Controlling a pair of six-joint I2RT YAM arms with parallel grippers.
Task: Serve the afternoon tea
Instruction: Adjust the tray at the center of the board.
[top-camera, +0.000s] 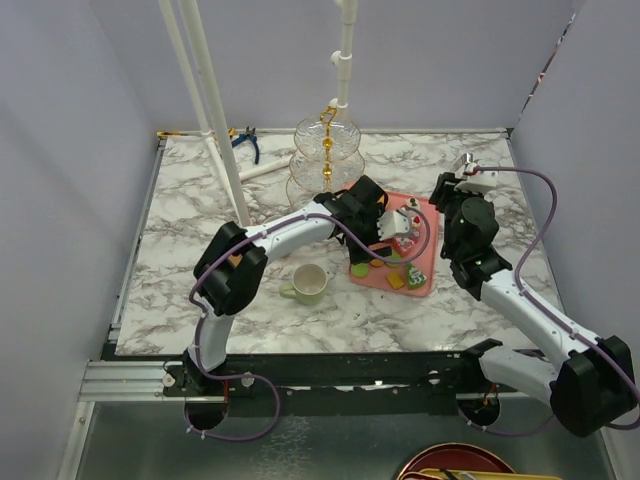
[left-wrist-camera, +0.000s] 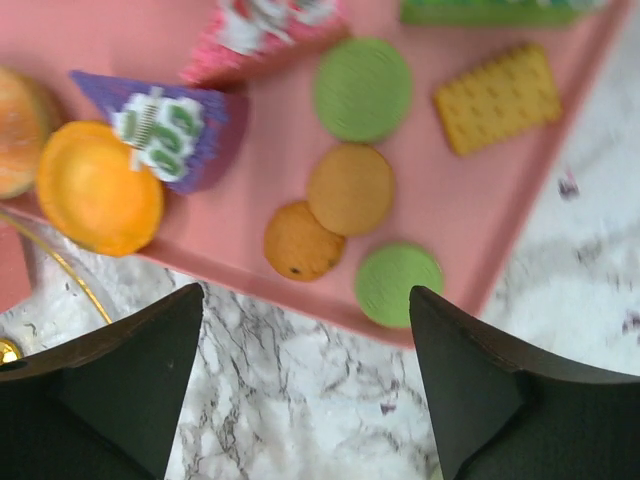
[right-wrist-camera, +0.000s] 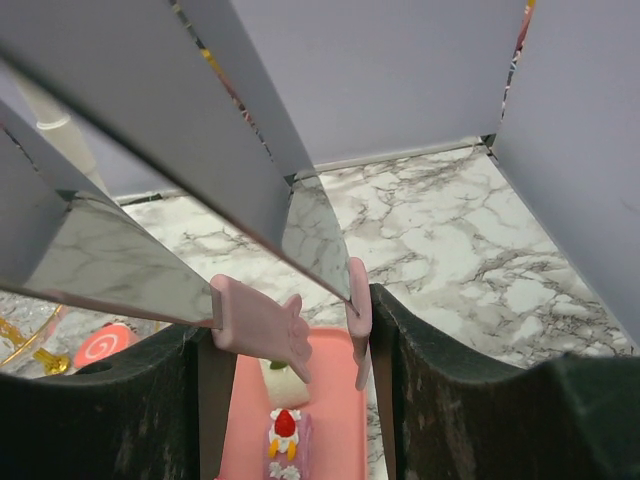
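The clear glass three-tier stand (top-camera: 327, 160) with its gold stem stands at the back of the marble table. A pale-green mug (top-camera: 308, 284) sits in front of it. To their right, small cakes and macarons lie on a flat pink tray (top-camera: 425, 235). My left gripper (top-camera: 383, 232) (left-wrist-camera: 305, 330) hangs open and empty over the tray's edge. Beyond its fingers lie a green macaron (left-wrist-camera: 398, 282) and an orange-brown one (left-wrist-camera: 303, 240). My right gripper (top-camera: 462, 185) (right-wrist-camera: 290, 320) holds metal tongs with pink tips (right-wrist-camera: 262, 328), above a strawberry-topped cake (right-wrist-camera: 285, 440).
White poles (top-camera: 215, 110) rise from the back left of the table, with blue-handled pliers (top-camera: 245, 140) beside them. Grey walls close in the table on three sides. A red bowl (top-camera: 455, 462) sits below the front rail.
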